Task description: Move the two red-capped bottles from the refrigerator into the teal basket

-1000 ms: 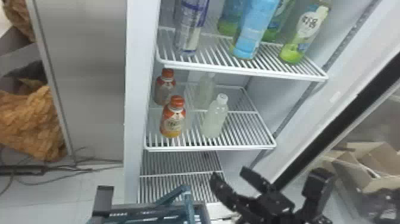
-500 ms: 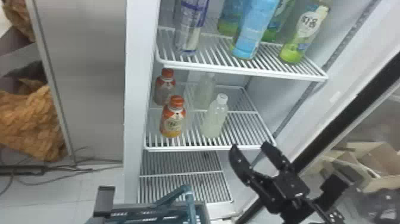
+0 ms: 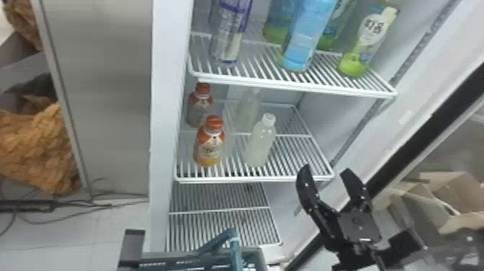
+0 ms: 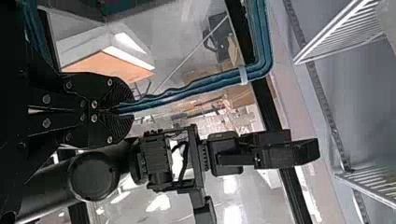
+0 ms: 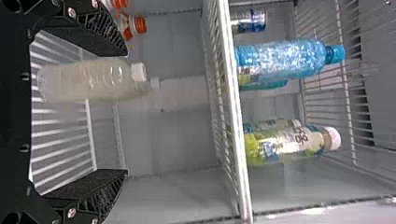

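Head view: the first pick appears to be at the approach stage, with the right gripper (image 3: 326, 168) empty, fingers apart, at lower right, and the left gripper (image 4: 125, 110) clamped on the teal basket's handle (image 4: 187, 91). The next move calls for a leftward reach past the white-capped bottle (image 3: 260, 142). Both targets, front red-capped bottle (image 3: 209, 146) and rear red-capped bottle (image 3: 199, 108), stand left of centre, up-left of the open pincer.
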